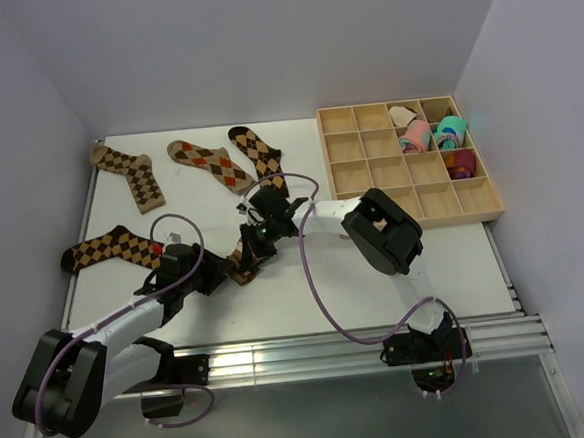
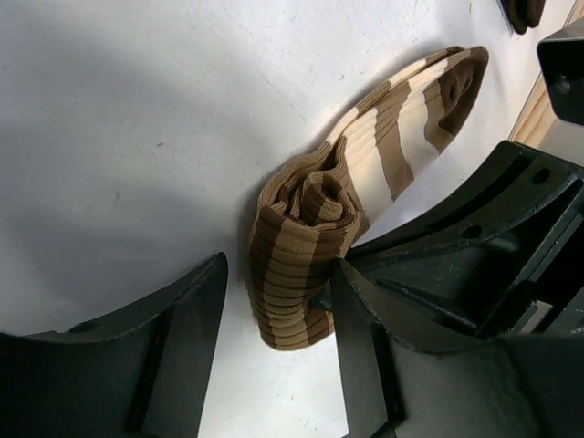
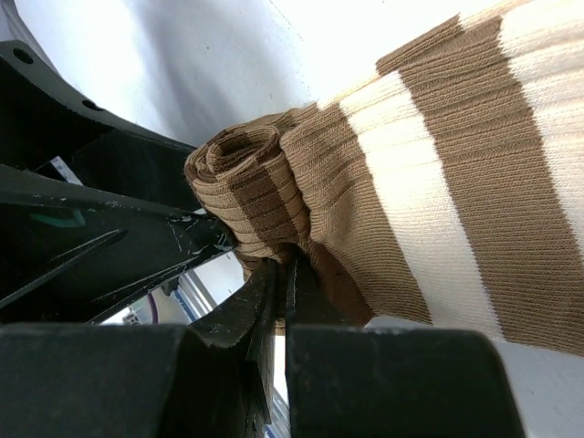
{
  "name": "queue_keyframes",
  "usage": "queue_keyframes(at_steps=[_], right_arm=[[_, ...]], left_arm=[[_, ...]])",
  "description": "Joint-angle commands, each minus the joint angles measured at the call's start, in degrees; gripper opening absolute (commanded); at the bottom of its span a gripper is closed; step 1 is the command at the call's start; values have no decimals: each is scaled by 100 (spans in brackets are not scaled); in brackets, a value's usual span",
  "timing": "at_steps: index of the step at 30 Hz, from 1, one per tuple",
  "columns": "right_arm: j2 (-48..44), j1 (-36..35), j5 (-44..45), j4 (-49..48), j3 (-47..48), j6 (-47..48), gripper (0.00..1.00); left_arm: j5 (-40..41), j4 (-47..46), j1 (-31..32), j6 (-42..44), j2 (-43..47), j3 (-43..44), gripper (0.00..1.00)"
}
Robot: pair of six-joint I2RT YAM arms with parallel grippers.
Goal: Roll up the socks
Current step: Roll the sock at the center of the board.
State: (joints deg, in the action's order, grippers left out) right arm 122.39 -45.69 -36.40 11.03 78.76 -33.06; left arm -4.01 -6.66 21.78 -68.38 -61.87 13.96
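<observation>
Striped sock (image 2: 365, 164) half rolled, mostly hidden from above. Left gripper (image 2: 278, 306) jaws apart, straddling the roll. Right gripper (image 3: 281, 283) closed against roll; pinch unclear.

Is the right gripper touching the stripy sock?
Touching. In the right wrist view the right gripper, jaws shut, pinches the stripy sock beside its rolled end.

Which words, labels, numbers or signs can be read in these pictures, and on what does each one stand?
No text can be read in any view. The striped sock, the diamond socks, the wooden tray and the table show only patterns or plain surfaces, no letters or numbers.
</observation>
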Motion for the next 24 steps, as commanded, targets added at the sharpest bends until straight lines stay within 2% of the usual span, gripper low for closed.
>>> queue_keyframes(at_steps=[1, 10, 16, 21, 23, 24], right_arm=[[514, 157, 1399, 418, -98, 528, 0], [593, 157, 1320, 593, -45, 722, 0], [593, 157, 1329, 664, 25, 766, 0], [611, 157, 1302, 725, 87, 801, 0], [611, 148, 1311, 760, 113, 827, 0], [602, 148, 1320, 778, 113, 836, 0]], left_arm=[[330, 200, 10, 193, -273, -112, 55], [375, 129, 2, 352, -730, 81, 59], [586, 270, 2, 299, -809, -7, 51], [498, 182, 2, 299, -827, -95, 52], [541, 269, 2, 290, -853, -25, 47], [568, 392, 2, 307, -871, 19, 35]])
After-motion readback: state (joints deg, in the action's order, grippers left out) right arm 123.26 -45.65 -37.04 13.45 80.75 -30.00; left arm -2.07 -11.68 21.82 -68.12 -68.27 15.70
